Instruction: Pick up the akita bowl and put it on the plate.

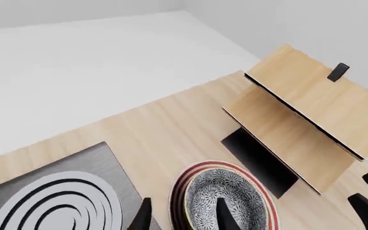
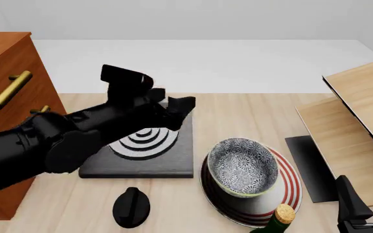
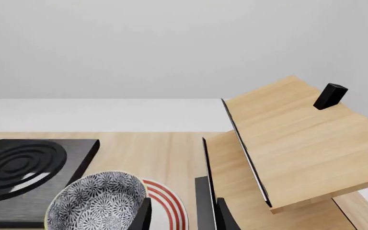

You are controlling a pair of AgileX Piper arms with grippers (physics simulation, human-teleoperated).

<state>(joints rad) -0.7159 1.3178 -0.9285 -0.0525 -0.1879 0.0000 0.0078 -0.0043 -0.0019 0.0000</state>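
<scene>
The akita bowl [image 2: 242, 165], patterned grey and white, sits upright on the plate [image 2: 289, 183], a white one with red rings, at the table's front right. Both also show in the left wrist view, bowl [image 1: 225, 194] and plate [image 1: 178, 188], and in the right wrist view, bowl [image 3: 97, 203] and plate [image 3: 170, 203]. My left gripper [image 2: 175, 110] hangs open above the black slab, up and to the left of the bowl, holding nothing; its fingers [image 1: 184, 218] are spread. My right gripper [image 2: 366, 194] stands open at the front right, beside the plate, and is seen spread in its wrist view [image 3: 184, 218].
A black square slab with grey rings [image 2: 141, 158] lies left of the plate. A wooden cabinet with brass handles [image 2: 5, 63] stands at the far left, a wooden shelf unit [image 2: 361, 111] at the right. A black knob-shaped object [image 2: 131, 206] and a corked bottle [image 2: 280, 216] sit near the front edge.
</scene>
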